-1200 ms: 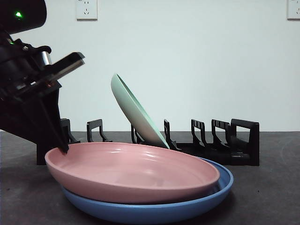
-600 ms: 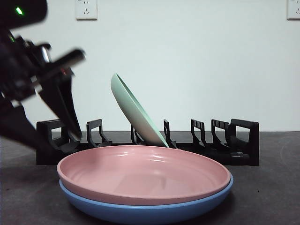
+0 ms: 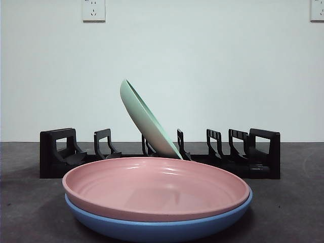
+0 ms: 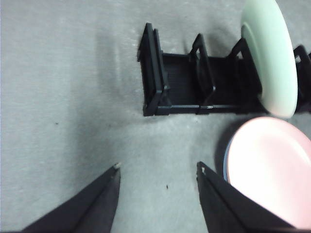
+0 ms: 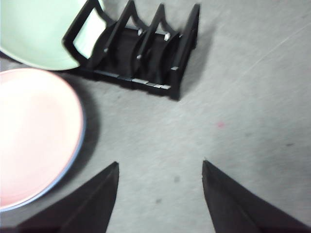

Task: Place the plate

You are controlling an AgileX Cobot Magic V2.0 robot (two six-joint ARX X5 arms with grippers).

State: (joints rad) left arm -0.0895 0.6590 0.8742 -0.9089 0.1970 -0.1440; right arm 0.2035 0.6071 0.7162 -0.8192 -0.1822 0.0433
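Note:
A pink plate (image 3: 154, 187) lies flat on a blue plate (image 3: 157, 228) at the front of the table. A mint green plate (image 3: 147, 121) leans in the black slotted rack (image 3: 55, 152) behind them. My left gripper (image 4: 158, 170) is open and empty, above the grey table beside the rack's end (image 4: 155, 73) and the pink plate (image 4: 269, 165). My right gripper (image 5: 160, 165) is open and empty, above the table beside the rack's other end (image 5: 146, 53) and the pink plate (image 5: 34, 131). Neither gripper shows in the front view.
The rack has several free slots on both sides of the green plate (image 4: 272, 53). Two wall sockets (image 3: 93, 10) sit high on the white wall. Grey tabletop (image 5: 252, 107) lies to either side of the plates.
The arm at the left has risen out of the front view. The pink plate, tilted up at its left rim a second ago, now lies flat on the blue plate.

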